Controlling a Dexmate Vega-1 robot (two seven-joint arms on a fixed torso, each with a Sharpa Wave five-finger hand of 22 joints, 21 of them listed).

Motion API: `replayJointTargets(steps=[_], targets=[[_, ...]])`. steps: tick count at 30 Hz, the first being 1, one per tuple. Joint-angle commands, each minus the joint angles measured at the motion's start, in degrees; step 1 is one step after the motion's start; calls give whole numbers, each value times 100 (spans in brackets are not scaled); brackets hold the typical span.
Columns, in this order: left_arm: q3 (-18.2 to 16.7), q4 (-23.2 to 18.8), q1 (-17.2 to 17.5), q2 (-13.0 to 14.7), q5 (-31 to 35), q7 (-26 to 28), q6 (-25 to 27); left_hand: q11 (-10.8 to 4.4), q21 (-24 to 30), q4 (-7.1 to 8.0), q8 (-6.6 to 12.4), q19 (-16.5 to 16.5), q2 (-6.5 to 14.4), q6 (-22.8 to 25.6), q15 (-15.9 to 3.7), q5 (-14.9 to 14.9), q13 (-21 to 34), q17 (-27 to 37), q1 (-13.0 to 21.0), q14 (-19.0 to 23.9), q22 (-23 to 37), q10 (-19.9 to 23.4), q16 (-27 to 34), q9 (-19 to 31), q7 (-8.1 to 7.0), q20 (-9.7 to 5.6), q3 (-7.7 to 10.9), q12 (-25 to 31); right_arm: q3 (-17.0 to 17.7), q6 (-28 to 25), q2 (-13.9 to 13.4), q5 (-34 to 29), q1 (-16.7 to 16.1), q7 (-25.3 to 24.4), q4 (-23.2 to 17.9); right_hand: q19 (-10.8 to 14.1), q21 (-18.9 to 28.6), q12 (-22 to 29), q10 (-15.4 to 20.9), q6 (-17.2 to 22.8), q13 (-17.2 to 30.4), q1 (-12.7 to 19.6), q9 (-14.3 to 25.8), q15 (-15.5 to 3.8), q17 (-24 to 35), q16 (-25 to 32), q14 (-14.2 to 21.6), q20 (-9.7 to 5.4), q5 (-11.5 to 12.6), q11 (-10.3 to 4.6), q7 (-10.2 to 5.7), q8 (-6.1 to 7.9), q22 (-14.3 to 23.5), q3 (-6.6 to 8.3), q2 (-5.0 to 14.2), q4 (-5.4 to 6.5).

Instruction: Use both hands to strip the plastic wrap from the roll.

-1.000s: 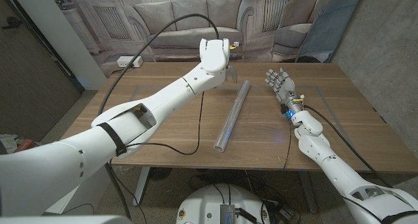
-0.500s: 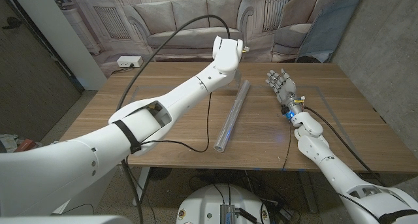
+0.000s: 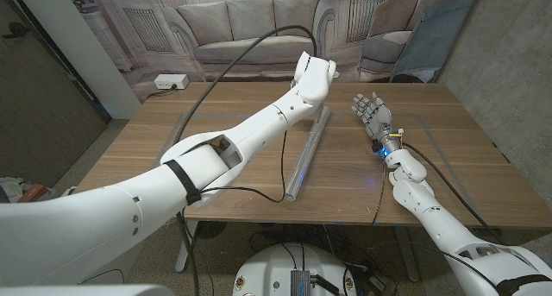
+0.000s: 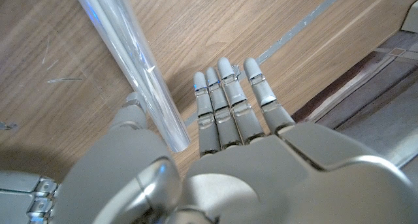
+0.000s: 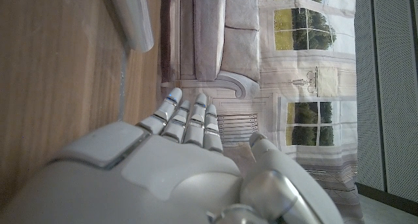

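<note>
Backdrop: behind our wooden table (image 3: 216, 132) hangs a printed sofa backdrop (image 3: 259, 24).
Roll: our plastic-wrap roll (image 3: 306, 158) lies lengthwise mid-table, between our arms.
Left hand: our left hand (image 4: 228, 119) hovers at the roll's far end, fingers straight and together, thumb across the tube, grasping nothing.
Right hand: our right hand (image 3: 373, 113) stands well apart, fingers spread, released.

Both arms wear smooth white shells. A black band rings the left arm (image 3: 177, 177) and a black cable (image 3: 233, 46) loops along it. The left hand (image 4: 228, 145) and right hand (image 3: 373, 110) have grey segmented fingers, with coloured wires at the right wrist (image 3: 386, 143).
</note>
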Motion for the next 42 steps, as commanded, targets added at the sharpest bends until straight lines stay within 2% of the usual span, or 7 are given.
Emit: replayJointTargets(steps=[1,16,26,31,33,35,42], targets=[[-154,628,167,-435,664,202,-306,-7,6,-27,44,203,-144,185,-66,32,58,11,47,165,5,189,51,14,33,-8,-61,81,82,33,59,42,38,142,161,36,-21,14,44,59,16,72,24,-17,19,6,67,-163,3,3,-2,3,20,-28,219,16],[-458,1363,157,-904,670,406,-450,45,71,12,-92,613,-380,116,-69,67,63,-59,-99,308,-4,165,-1,14,153,-298,-242,16,186,87,136,81,137,345,413,65,-34,27,101,94,16,55,24,-2,21,13,110,-147,2,13,-3,7,21,-43,210,34],[-342,2025,-36,-1206,776,485,-495,70,94,14,-58,805,-238,338,-91,104,40,-151,9,549,-8,355,-23,16,174,-302,-184,24,275,127,189,129,161,442,546,87,-39,27,117,105,16,42,25,1,14,6,134,-145,4,10,0,6,22,-41,197,51],[-208,2030,-5,-1216,945,579,-468,59,111,8,-35,920,-199,470,-133,101,30,-184,62,711,-9,510,-17,16,190,-300,-160,47,325,163,226,159,173,500,609,100,-43,24,118,113,16,24,25,8,14,7,157,-141,4,6,-3,6,23,-46,185,69],[-156,2371,-165,-1342,972,468,-573,71,114,6,-6,968,-182,586,-149,96,27,-180,87,808,-9,577,2,16,208,-299,-149,51,346,177,238,167,174,509,627,106,-44,25,123,116,16,24,25,6,10,3,159,-138,5,10,1,5,23,-44,180,69],[-114,2188,-41,-1273,1056,583,-485,81,110,3,-11,969,-168,588,-150,95,32,-179,105,800,-8,606,-8,15,210,-291,-139,58,367,196,257,179,178,524,648,113,-44,24,124,119,16,22,25,0,8,1,164,-135,5,5,-3,5,23,-43,176,72],[-69,2593,-154,-1417,1123,601,-578,127,94,-2,-56,970,-149,537,-112,88,45,-175,142,765,-6,556,-47,14,231,-269,-123,17,413,236,301,197,205,585,717,149,-44,36,170,144,16,14,25,-2,0,-2,203,-138,8,5,5,10,24,-38,162,82]])
